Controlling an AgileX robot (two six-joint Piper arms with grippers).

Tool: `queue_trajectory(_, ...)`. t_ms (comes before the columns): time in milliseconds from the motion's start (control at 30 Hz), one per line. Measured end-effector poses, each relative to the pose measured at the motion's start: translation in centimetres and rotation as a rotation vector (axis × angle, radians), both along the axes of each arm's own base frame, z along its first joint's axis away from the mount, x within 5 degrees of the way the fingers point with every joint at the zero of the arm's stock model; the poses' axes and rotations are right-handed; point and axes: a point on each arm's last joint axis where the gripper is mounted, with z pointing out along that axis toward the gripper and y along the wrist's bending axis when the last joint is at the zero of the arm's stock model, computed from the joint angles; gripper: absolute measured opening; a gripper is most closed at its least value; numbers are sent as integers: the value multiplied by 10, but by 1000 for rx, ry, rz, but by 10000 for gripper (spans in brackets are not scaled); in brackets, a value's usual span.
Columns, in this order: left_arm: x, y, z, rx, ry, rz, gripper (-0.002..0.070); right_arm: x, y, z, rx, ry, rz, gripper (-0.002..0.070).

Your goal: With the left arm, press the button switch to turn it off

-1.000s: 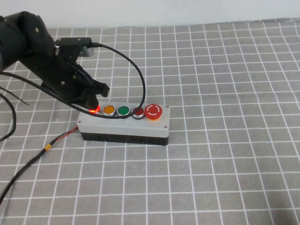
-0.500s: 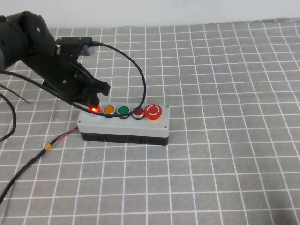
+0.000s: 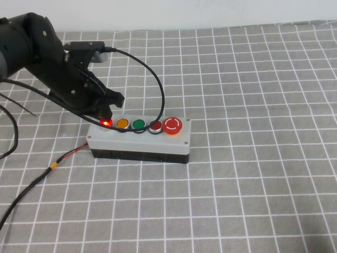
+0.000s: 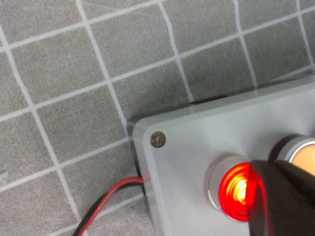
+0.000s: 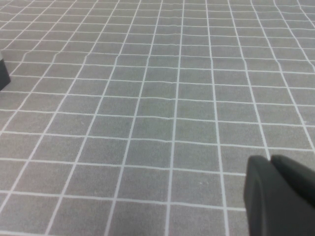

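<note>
The button switch (image 3: 106,123) glows bright red at the left end of the grey box (image 3: 139,141). My left gripper (image 3: 105,115) points down with its black tip on the button's far side, and its fingers look shut. In the left wrist view the glowing button (image 4: 234,191) sits in its silver ring, half covered by my left gripper (image 4: 281,196). My right gripper (image 5: 270,162) shows only in the right wrist view. It is shut and empty over bare grid cloth, away from the box.
Beside the switch the box carries an orange button (image 3: 122,124), a green button (image 3: 138,124), a dark red flat button (image 3: 156,126) and a large red mushroom button (image 3: 172,125). A red and black wire (image 3: 58,162) runs off the box's left end. My arm's black cable (image 3: 152,79) loops over the box.
My left arm has shifted very slightly to the right above the switch. The button glows red in every frame.
</note>
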Motion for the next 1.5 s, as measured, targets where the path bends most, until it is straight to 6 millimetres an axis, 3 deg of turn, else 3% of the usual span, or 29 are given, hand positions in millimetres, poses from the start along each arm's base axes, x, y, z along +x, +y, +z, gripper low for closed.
queue_trajectory(300,1,0,-1,4,-2,-15,-4,0,0,0,0,0,0,-17)
queue_trajectory(467,-6,1,18,10,-67,-40,-4,0,0,0,0,0,0,-17)
queue_trajectory(567,-17,1,43,10,-139,-62,-4,0,0,0,0,0,0,-17)
queue_trajectory(800,-65,2,128,-42,-406,-92,-4,0,0,0,0,0,0,-17)
queue_trajectory(933,-97,7,154,-75,-512,-91,-4,0,0,0,0,0,0,-17)
queue_trajectory(1167,-159,28,153,-109,-670,-43,-4,0,0,0,0,0,0,-17)
queue_trajectory(1500,-244,58,107,-152,-838,25,-4,0,0,0,0,0,0,-17)
